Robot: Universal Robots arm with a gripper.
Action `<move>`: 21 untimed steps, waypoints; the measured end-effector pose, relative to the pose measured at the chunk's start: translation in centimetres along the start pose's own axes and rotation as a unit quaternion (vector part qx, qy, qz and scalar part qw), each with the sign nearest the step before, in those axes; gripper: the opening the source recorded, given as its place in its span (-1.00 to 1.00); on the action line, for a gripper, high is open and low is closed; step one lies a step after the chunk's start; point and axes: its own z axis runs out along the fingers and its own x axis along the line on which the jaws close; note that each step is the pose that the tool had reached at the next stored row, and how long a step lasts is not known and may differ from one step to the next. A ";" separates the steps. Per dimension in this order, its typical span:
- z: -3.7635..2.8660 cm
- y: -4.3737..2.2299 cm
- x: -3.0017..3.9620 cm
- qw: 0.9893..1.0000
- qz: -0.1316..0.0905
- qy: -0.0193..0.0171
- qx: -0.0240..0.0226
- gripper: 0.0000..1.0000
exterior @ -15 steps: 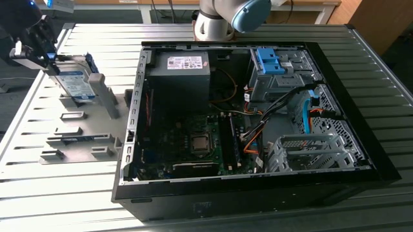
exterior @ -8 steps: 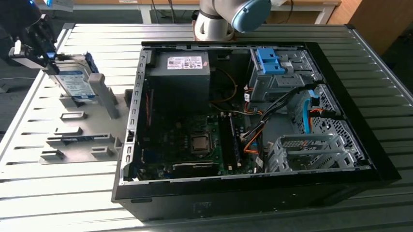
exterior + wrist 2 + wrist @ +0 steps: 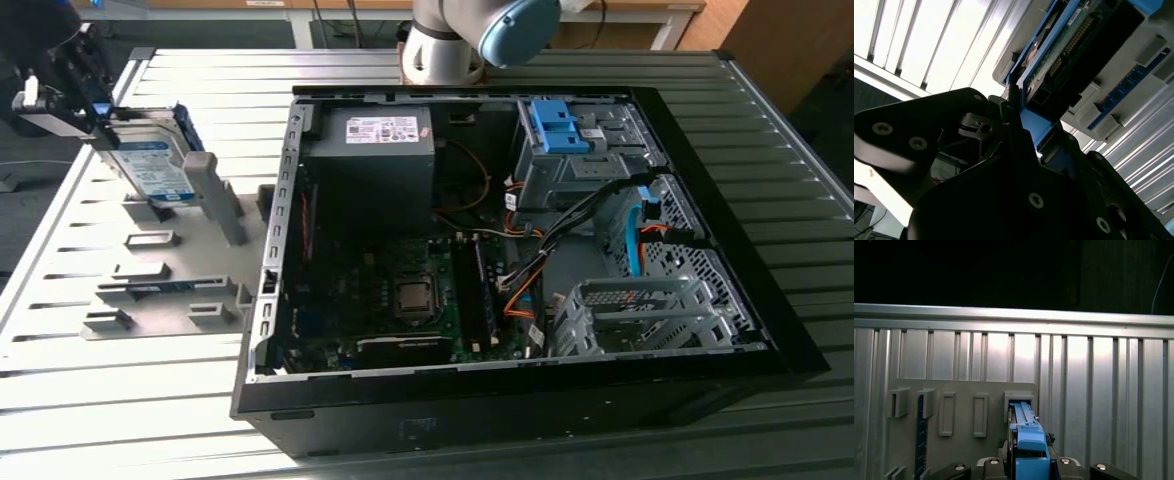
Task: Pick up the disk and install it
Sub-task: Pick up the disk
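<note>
Jaws seemingly clenched on the upright disk at the grey rack's end slot; bare ribbed table beside.

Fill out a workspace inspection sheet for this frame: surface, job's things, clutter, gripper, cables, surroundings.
Surface: ribbed metal table with a grey fixture plate on it.
Job's things: the disk stands on edge at the plate's far end; an open computer case sits beside the plate.
Clutter: a blue strip lies in another plate slot.
Gripper: the gripper is at the disk's upper end.
Cables: orange, black and blue leads inside the case.
Surroundings: the arm's base and a wooden panel beyond the table.
</note>
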 end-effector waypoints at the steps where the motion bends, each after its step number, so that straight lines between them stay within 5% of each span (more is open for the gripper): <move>1: -0.06 0.00 0.00 1.000 0.000 0.000 0.000 -0.25; 21: -1.77 0.03 -0.08 1.000 0.000 0.000 0.000 -0.25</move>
